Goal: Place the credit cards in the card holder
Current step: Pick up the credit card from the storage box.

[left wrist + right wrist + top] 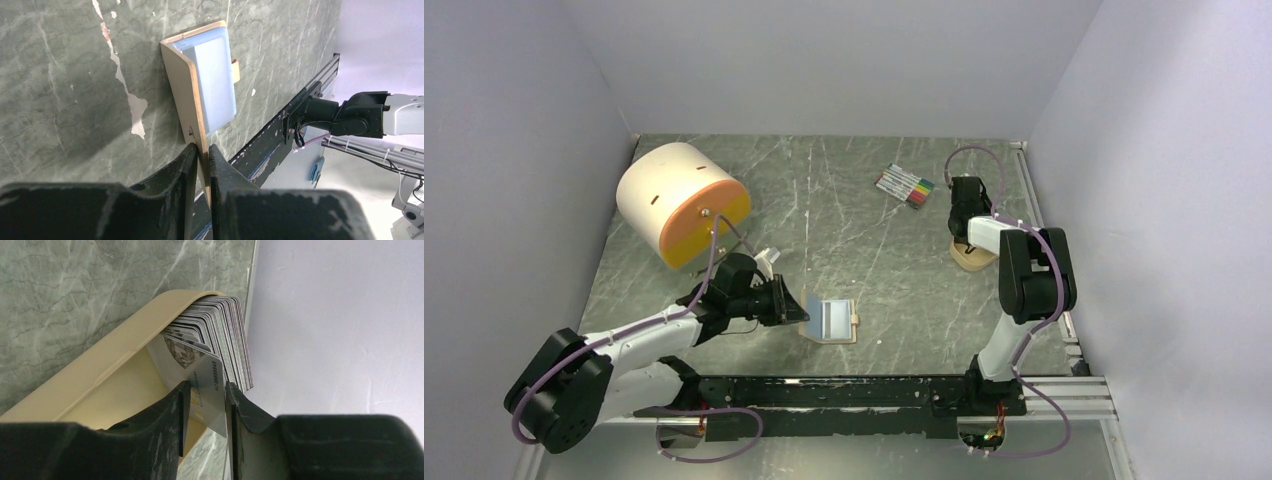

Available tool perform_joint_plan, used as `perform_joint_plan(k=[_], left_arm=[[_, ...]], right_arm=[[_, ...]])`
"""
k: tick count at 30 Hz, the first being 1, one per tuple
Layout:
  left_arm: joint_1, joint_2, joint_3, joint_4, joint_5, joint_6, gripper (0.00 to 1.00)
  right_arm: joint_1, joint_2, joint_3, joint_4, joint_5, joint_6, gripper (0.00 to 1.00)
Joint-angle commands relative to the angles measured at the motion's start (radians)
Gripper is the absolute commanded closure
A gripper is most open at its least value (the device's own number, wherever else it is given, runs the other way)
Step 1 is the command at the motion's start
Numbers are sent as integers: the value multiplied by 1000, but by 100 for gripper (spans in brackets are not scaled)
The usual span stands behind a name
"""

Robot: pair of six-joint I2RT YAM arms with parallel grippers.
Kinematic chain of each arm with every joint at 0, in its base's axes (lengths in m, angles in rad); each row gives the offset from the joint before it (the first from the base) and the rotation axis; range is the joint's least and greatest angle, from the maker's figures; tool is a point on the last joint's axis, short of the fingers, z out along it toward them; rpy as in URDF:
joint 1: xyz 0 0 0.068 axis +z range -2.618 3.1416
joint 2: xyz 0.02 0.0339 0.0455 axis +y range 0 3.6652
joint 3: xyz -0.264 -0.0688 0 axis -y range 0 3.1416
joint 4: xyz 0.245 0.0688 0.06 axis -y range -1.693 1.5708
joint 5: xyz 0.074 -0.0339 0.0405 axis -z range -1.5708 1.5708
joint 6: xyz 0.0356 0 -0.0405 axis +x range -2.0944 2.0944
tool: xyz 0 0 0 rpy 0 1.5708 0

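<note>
Green marble tabletop, white walls all round. And the left gripper was clamped tight on the tan flap of the card holder, blue sleeves just ahead of its tips. Over at the right gripper, jaws apart, straddling one card leaning off the credit cards, which stood stacked in the tan tray just ahead.
</note>
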State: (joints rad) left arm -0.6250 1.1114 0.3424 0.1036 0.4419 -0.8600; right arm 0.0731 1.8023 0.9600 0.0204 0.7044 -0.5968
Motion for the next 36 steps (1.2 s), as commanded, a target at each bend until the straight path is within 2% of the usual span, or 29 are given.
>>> perform_joint_plan(k=[1,10,20,26,31,34,36], left_arm=[[-6,-9,-21,36,12,-13,79],[-7,-9,-20,37,19,-8,79],[-6,-7,-31,56,31,-28,78],[-7,-16,-19,21,17,-9,73],[-7,-63,-32,-31,-32,-3,70],[-7,-77,-24,-69,-56,10,70],[-6,-81,-16,-84,-68,12,69]], right_arm=[[-16,-44,27,-28,-9,26,67],[-17,-70,59,-61,-19,38,77],[4,-124,111,-270,-107,124,99],[62,-213,122,-411,-191,201,100],[75,-265,223,-569,-428,329,100],[77,-327,238,-547,-535,481,100],[78,-377,208,-497,-666,583,100]])
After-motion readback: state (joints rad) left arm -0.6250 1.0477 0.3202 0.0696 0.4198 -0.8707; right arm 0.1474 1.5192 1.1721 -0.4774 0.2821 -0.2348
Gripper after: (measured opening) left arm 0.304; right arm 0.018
